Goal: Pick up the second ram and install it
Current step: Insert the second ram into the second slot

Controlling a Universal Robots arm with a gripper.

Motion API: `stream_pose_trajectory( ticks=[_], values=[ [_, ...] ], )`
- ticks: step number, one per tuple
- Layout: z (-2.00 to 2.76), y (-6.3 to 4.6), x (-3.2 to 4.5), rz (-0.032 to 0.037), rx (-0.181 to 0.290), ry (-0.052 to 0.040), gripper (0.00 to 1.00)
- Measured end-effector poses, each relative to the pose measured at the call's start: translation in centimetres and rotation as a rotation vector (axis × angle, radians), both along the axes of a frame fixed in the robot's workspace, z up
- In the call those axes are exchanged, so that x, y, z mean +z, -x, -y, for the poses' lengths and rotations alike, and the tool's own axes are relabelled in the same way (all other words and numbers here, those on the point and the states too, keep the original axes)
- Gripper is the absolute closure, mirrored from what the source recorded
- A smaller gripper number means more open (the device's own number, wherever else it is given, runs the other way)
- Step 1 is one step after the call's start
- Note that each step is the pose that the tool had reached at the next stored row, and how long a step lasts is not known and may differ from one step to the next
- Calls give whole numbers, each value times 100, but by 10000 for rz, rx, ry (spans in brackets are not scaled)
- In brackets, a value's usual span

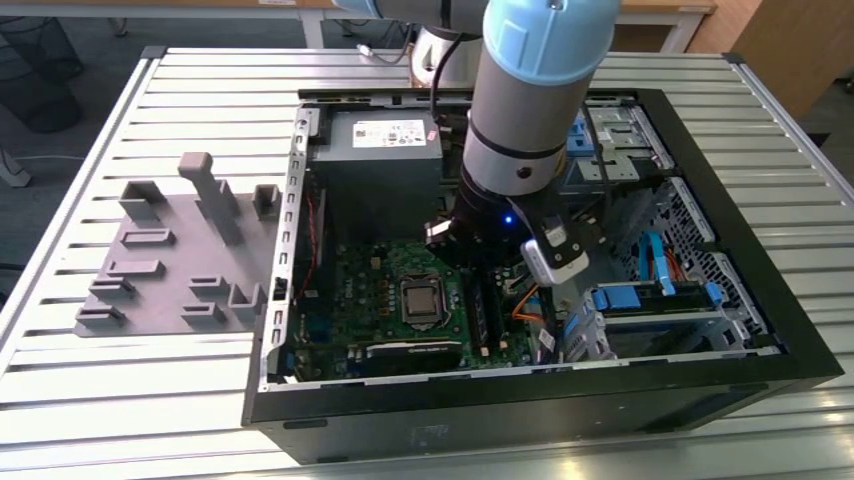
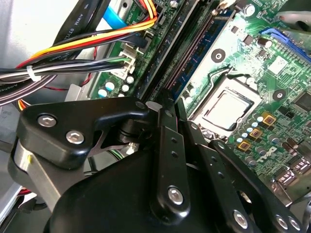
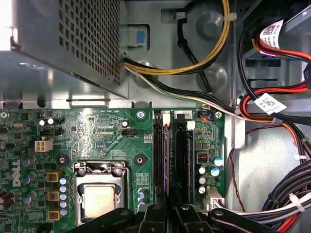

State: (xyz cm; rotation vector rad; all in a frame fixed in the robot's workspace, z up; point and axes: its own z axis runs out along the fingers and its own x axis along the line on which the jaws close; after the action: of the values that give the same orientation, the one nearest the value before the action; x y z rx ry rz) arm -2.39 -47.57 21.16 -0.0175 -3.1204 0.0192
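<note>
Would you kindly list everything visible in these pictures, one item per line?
Computer case: one, black, open on the slatted table.
Motherboard: one, green, on the case floor.
Processor: one, silver, socketed in the motherboard.
RAM stick: one, blue, upright in a memory slot beside the processor.
Power supply: one, grey, at the case's far end.
Cable bundle: one, yellow, orange, black.
Drive latches: several, blue, exterior view's right.
Fixture: one, grey, exterior view's left.
Slatted table: one, white.
Gripper: one, black, over the memory slots.

Hovered low over green motherboard [image 2: 272, 63], black gripper [image 2: 167, 104] tips at the memory slots [image 2: 182, 53]; bare processor beside, coloured cables [image 2: 82, 43] bundled opposite.
</note>
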Motion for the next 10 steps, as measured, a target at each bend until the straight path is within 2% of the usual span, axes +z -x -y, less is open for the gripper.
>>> stream_pose_trajectory(
  ticks=[10],
  values=[
    [0,0,-23,0,0,1,86]
  ],
)
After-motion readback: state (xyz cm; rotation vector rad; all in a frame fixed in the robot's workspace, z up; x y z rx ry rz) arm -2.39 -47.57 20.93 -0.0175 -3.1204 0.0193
